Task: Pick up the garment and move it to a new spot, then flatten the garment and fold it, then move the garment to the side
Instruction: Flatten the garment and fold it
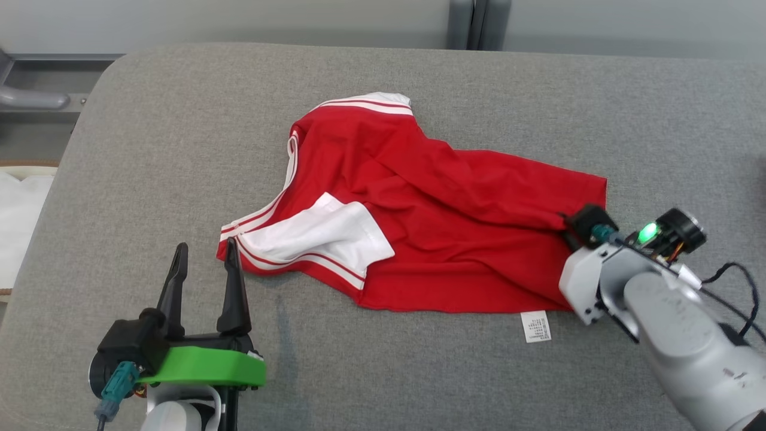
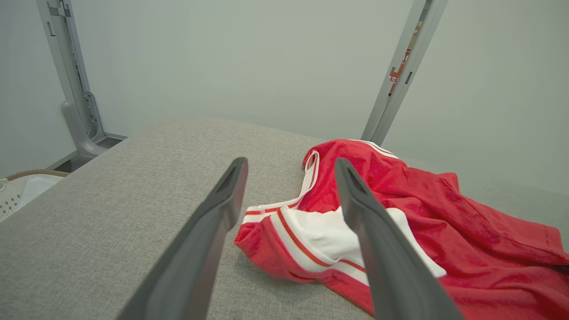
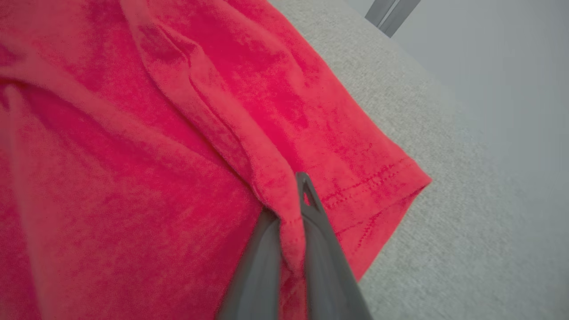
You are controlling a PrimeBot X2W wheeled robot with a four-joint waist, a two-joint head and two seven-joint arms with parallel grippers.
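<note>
**Garment: rumpled at table centre**

Garment (image 1: 455, 221), a soft red knit with white striped trim, lies creased at the centre of the grey woven table (image 1: 179, 120). Right gripper (image 3: 288, 209) pinches a hem fold toward the table's right end. Left gripper (image 1: 206, 245) stands spread above the table's front edge.

garment (image 1: 431, 209) | red, white trim | crumpled, lying on grey surface (image 1: 179, 120)

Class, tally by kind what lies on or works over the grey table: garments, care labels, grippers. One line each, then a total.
Garments: 1 (red garment)
Care labels: 1 (white label)
Grippers: 2 (left gripper, open; right gripper, shut on the garment's hem)
Total: 4
</note>
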